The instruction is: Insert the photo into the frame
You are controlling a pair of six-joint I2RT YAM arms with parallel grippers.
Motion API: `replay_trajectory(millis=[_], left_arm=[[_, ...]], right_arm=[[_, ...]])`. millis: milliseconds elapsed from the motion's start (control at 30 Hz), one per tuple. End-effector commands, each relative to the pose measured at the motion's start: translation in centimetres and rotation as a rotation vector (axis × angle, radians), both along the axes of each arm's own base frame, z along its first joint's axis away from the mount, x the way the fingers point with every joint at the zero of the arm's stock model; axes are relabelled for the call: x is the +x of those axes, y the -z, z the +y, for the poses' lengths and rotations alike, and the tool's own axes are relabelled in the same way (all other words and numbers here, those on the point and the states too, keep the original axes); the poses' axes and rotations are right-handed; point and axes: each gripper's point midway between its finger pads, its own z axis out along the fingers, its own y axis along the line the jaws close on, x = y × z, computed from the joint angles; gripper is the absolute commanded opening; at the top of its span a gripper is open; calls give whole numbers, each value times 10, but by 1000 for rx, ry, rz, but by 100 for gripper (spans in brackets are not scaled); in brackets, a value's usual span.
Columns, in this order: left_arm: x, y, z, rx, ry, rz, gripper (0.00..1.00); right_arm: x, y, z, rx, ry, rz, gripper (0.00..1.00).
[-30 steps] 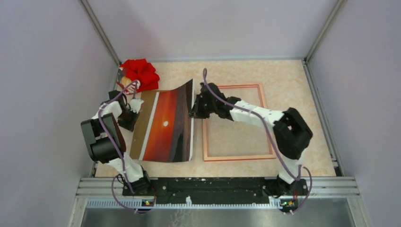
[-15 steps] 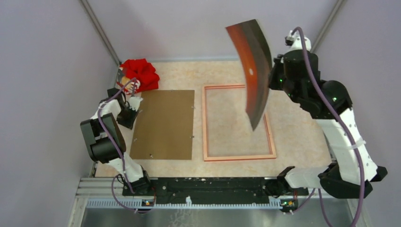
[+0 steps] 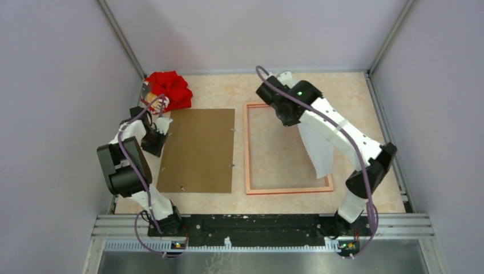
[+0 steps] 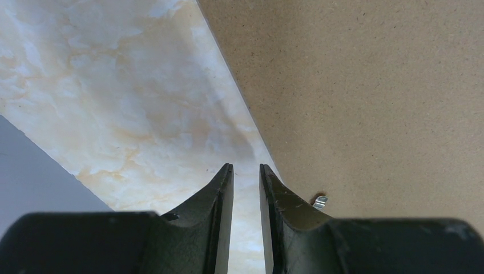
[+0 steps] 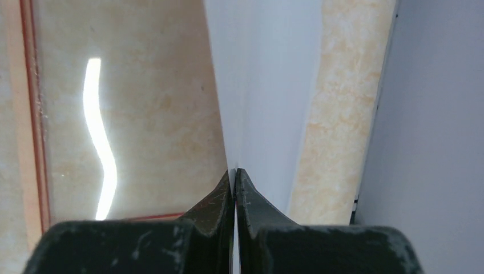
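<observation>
The photo [image 3: 321,153] hangs with its plain white back showing, slanting down over the right half of the frame [image 3: 247,149]. The frame lies flat on the table, pale side up, with a thin red edge. My right gripper [image 3: 294,117] reaches over the frame's far end, mostly hidden under its own wrist. In the right wrist view this gripper [image 5: 234,171] is shut on the edge of the photo [image 5: 268,85], with the frame's rail [image 5: 31,114] at the left. My left gripper [image 4: 245,166] stands slightly open over bare table, holding nothing.
A brown hardboard backing panel [image 3: 197,149] lies left of the frame, with small metal tabs [image 4: 320,200] at its edge. My left gripper [image 3: 154,137] sits at its left edge. A red cloth [image 3: 169,89] is bunched in the far left corner. Walls enclose the table.
My right arm has swung in from the right and now reaches high over the frame. The photo has flipped from picture side to white back. The left arm has not moved.
</observation>
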Motion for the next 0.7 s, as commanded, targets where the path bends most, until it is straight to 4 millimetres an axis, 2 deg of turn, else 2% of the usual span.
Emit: replay_trajectory(millis=[0,100,233,367,433,567,667], left_arm=[[10,-15,1,-7,4,-41,31],[11,-15,0,-11,5,-44,31],[11,-16,-1,-13,12,-51,31],[11,-18,-3,-19,17,-59,31],[10,-19,-3,-21,17,-60,31],[10,-20,-5,-23,26,-66,31],[10,-21,-5,-25,28,-70,31]], right_arm=[[-6,23,8,-35,0,65,0],[-4,45,29,43,-14,99,0],[1,61,61,195,-22,113,0],[4,77,105,360,-43,178,0],[5,89,121,409,-26,217,0],[8,108,134,431,57,270,0],[11,114,132,417,152,270,0]])
